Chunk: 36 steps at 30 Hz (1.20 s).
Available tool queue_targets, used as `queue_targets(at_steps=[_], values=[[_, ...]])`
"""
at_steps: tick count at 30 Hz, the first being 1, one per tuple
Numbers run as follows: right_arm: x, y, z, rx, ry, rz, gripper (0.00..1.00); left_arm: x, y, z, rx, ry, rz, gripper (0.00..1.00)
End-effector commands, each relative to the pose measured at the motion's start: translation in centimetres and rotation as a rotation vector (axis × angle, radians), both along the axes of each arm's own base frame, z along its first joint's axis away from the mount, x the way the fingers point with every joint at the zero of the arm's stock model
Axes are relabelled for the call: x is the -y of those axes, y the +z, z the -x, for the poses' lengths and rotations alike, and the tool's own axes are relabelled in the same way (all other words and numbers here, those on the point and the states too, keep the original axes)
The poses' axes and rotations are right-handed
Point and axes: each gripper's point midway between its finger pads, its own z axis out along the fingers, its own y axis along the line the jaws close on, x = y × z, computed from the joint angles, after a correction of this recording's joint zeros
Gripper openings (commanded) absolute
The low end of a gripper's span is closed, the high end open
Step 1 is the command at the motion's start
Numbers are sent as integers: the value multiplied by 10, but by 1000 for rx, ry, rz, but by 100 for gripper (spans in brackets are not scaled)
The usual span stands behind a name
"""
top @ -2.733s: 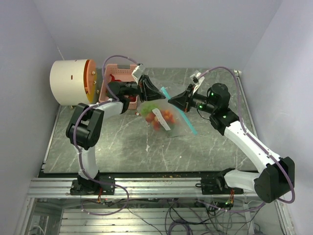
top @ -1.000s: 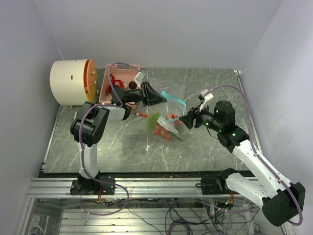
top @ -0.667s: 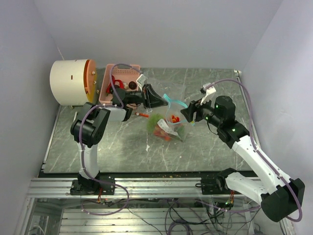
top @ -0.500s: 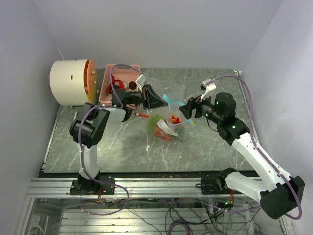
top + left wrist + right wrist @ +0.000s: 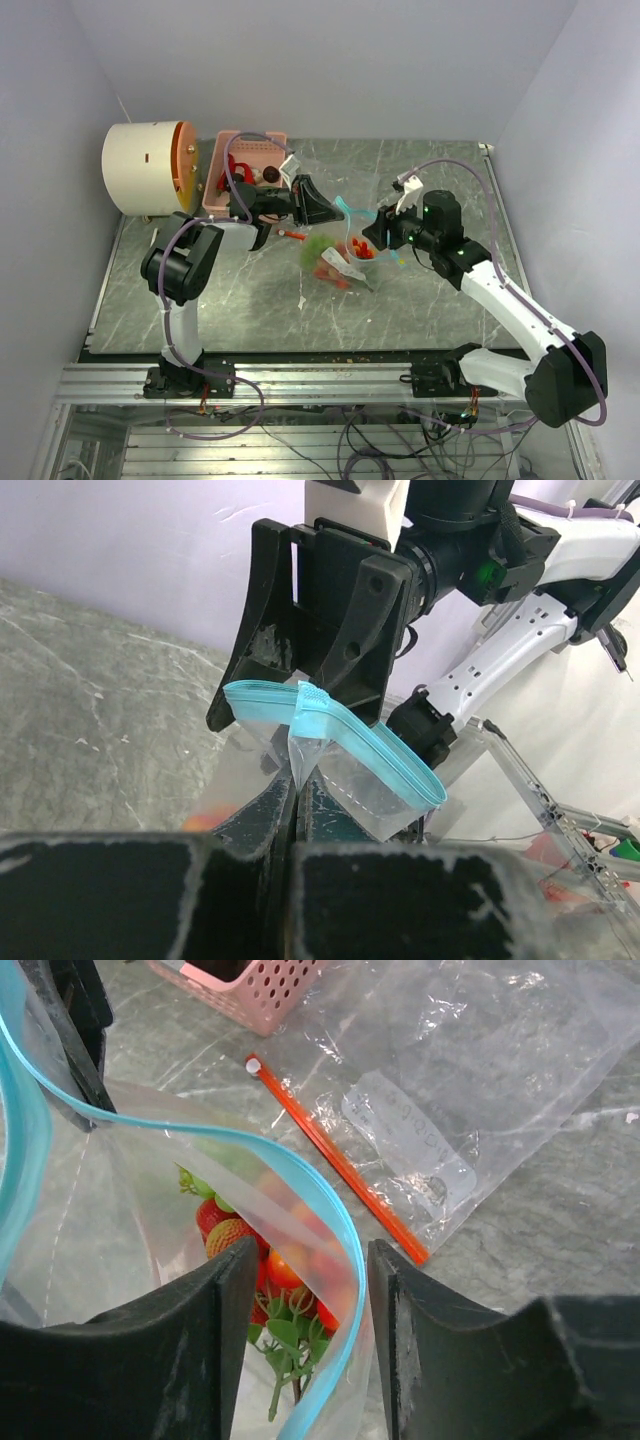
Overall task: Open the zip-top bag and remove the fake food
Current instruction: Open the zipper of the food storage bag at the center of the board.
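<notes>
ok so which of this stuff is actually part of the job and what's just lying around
Part of the job: zip-top bag with the blue seal, fake food inside it, left gripper pinching its rim, right gripper open at its mouth.
Lying about: empty bag with the orange seal, pink slotted basket, cream drum with orange face.

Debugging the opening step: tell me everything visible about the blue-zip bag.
The bag is clear soft plastic with a blue zip rim and a white label on its side. Its mouth is open and held up. The left claw pinches one side of the rim; the right claw stands open astride the opposite rim, one finger inside. Red and green food sits at the bottom.
</notes>
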Motion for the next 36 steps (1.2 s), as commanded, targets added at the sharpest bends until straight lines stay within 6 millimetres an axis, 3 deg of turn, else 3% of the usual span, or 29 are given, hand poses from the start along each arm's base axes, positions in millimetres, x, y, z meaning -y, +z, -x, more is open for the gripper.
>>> queue_targets(at_steps=[1,5,6,10,14,16,17,20,23,26,30,32,36], values=[[1,18,-6,61,-11,-15,39,-4,32,22,249,-17,112,7],[6,30,-4,95,-32,-27,3,-3,33,17,237,6,125,7],[7,34,-3,112,-40,-36,0,-2,33,15,231,19,133,7],[16,56,0,174,-82,-57,0,-1,37,5,190,60,158,27],[35,78,-10,178,-210,-45,0,-6,48,-19,115,127,202,67],[47,86,-17,161,-288,-26,0,-11,52,-32,82,167,226,96],[54,84,-21,140,-333,-11,0,-13,54,-38,69,184,237,100],[70,110,-26,149,-441,-24,0,-19,60,-51,40,234,259,99],[75,125,-26,192,-466,-59,0,-23,47,-78,-29,371,217,99],[64,111,-31,178,-431,-83,0,-31,19,-116,-102,591,112,99],[50,69,-40,107,-434,-162,0,-47,-5,-135,-204,795,29,99],[43,38,-40,61,-440,-212,0,-52,-12,-132,-262,862,-7,99],[16,8,-38,-5,-365,-268,0,-54,-25,-107,-295,998,-106,99]])
